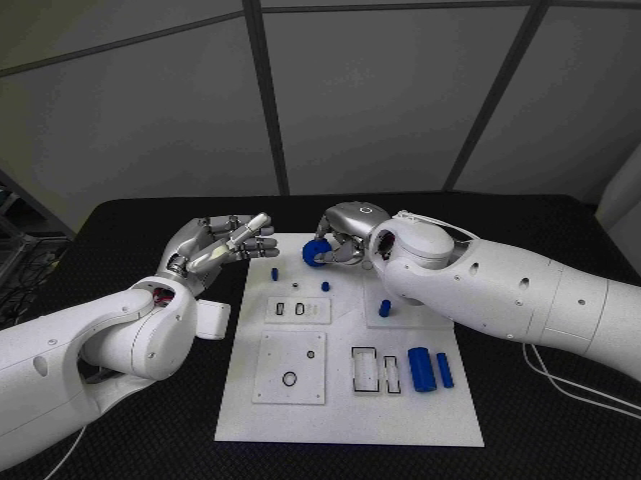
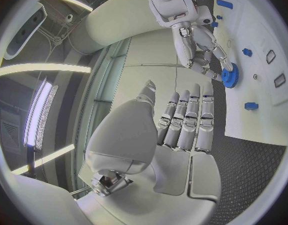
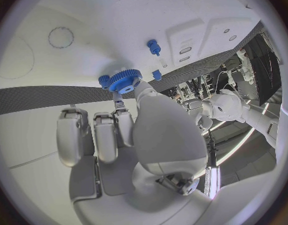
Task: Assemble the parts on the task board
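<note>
our right hand (image 1: 352, 232) pinches the small blue toothed plastic gear (image 1: 316, 252) just above the far end of the flat white task board (image 1: 352, 420), so we should lower it slowly and straight onto its spot, while our left hand (image 1: 222, 243) waits open beside the board.

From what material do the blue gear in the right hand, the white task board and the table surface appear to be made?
Blue gear: probably moulded or printed plastic, with a uniform matte blue and crisp teeth. The right hand holds it.
Task board: looks like a rigid white plate, smooth and matte, with cut recesses; plastic or painted, unclear which.
Table: black covering with a fine dotted texture, perhaps rubber or foam mat.
</note>
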Available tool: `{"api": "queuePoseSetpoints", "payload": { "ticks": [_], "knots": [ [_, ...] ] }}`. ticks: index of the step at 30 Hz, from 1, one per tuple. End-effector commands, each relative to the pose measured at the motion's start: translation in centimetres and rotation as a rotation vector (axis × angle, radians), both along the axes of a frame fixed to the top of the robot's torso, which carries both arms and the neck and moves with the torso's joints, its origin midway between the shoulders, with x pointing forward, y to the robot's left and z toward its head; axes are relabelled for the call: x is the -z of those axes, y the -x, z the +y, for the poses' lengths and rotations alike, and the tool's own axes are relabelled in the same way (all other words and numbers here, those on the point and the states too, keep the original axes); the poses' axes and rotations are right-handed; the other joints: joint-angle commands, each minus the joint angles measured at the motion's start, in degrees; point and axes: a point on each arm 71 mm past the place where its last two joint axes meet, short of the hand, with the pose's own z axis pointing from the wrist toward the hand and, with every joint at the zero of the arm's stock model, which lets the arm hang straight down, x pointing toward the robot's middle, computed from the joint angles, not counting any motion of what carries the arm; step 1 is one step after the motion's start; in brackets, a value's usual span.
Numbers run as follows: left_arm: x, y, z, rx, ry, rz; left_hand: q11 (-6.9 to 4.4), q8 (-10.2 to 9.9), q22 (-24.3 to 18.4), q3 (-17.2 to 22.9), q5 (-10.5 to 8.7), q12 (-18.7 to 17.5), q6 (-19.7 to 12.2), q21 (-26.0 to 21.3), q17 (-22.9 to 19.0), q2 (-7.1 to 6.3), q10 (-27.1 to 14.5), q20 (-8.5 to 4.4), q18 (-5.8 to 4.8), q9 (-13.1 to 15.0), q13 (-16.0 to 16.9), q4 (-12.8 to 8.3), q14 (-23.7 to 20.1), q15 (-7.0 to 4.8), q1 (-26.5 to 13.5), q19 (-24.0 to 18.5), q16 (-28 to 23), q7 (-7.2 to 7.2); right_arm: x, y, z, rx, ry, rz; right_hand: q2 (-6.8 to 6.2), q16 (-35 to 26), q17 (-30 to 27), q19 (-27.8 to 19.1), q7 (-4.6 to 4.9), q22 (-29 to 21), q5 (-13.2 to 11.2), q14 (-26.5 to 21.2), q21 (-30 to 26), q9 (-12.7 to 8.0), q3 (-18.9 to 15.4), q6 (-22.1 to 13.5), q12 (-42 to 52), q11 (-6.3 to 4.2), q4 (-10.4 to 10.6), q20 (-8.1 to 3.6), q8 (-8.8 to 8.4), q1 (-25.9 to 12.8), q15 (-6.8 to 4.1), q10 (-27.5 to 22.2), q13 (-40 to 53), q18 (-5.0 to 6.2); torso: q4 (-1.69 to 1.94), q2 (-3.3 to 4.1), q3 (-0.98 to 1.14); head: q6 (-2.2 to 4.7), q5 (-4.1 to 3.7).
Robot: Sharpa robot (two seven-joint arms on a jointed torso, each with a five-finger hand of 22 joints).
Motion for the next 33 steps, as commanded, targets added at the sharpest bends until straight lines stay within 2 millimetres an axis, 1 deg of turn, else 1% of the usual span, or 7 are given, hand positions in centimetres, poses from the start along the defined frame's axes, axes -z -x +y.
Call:
{"api": "queuePoseSetpoints", "payload": {
  "ticks": [1,19,24,33],
  "knots": [
    [-0.16,0.04,-0.16,0.014,0.001,-0.01,0.09,-0.4,-0.1,0.1,-0.13,-0.3,0.0,-0.1,0.1,0.25,-0.3,0.15,-0.61,-0.1,-0.1,-0.3,0.1,0.01,0.4,0.4,-0.4,0.26,0.6,0.13,0.03,-0.01,0.029,0.035,-0.6,0.1,10.9,0.6,-0.05,5.0,-0.3,5.1,0.1,0.1,-0.3,-0.3,-0.3,0.01,-0.1,0.42,-0.14,-0.2,0.32,-0.2,3.9,-0.56,-0.01,-0.01,0.03,-0.08,0.01],
    [-0.1,-0.01,-0.15,0.013,0.0,-0.006,0.12,-0.5,-0.1,0.1,-0.11,-0.4,0.0,-0.2,0.1,0.37,-0.3,0.17,-0.62,0.0,-0.1,-0.4,0.1,0.03,0.4,0.4,-0.5,0.3,0.31,0.31,0.06,-0.015,0.006,0.013,-1.27,0.2,11.3,0.6,0.18,5.1,-0.2,5.1,0.1,0.1,-0.8,-1.7,-0.6,0.21,-0.1,0.59,-1.28,-1.1,0.5,-0.5,3.7,-0.56,-0.01,0.01,0.02,-0.2,-0.03],
    [-0.1,-0.02,-0.14,0.012,-0.001,-0.006,0.12,-0.5,-0.1,0.1,-0.11,-0.4,0.0,-0.2,0.1,0.37,-0.3,0.17,-0.62,0.0,-0.1,-0.4,0.1,0.03,0.4,0.4,-0.5,0.3,0.3,0.33,0.0,-0.016,0.006,0.013,-1.41,0.2,11.2,0.5,0.21,5.0,-0.3,5.1,0.1,0.1,-0.9,-1.9,-0.7,0.25,0.0,0.63,-1.44,-1.3,0.53,-0.5,3.6,-0.56,0.02,-0.02,-0.01,-0.27,-0.03],
    [-0.1,-0.03,-0.1,0.01,-0.001,-0.006,0.12,-0.5,-0.1,0.1,-0.11,-0.4,0.0,-0.2,0.1,0.37,-0.3,0.17,-0.62,0.0,-0.1,-0.4,0.1,0.03,0.4,0.4,-0.5,0.3,0.22,0.49,-0.24,-0.012,0.005,0.012,-1.5,0.2,11.2,0.5,0.22,5.0,-0.4,5.1,0.1,0.1,-1.0,-1.9,-0.6,0.27,0.1,0.65,-1.48,-1.5,0.55,-0.4,3.8,-0.56,-0.05,0.0,0.03,-0.29,0.05]
  ]
}}
